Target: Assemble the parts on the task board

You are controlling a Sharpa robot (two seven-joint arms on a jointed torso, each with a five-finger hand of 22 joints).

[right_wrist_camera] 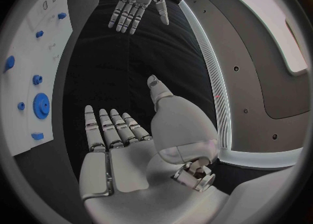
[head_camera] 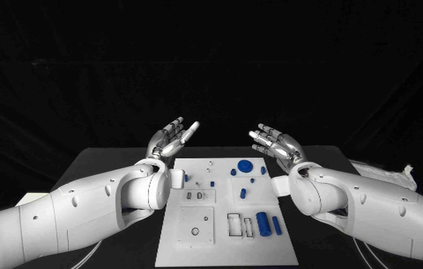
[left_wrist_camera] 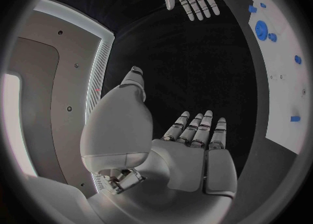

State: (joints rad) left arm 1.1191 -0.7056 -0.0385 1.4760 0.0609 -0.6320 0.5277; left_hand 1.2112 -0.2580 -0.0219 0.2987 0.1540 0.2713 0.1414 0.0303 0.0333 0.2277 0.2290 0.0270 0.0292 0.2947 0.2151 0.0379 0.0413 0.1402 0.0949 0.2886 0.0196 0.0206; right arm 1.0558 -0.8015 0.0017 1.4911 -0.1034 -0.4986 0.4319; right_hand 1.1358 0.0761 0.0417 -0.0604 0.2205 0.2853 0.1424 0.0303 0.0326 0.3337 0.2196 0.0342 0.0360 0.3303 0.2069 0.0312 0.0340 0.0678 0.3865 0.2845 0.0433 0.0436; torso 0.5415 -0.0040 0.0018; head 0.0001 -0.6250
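Both our hands hang raised over the far part of the black surface (head_camera: 106, 159), palms facing each other, fingers spread wide, holding nothing: the left hand (head_camera: 171, 137) past the far left corner of the white task board (head_camera: 227, 211), the right hand (head_camera: 277, 143) past its far right corner. Between and below them lies the board, running lengthwise toward the near edge. Blue parts sit on it: a round disc (head_camera: 245, 166) near the far edge, and two cylinders (head_camera: 263, 224) toward the near right, long axes pointing near-to-far. We judge our right hand nearer to most parts.
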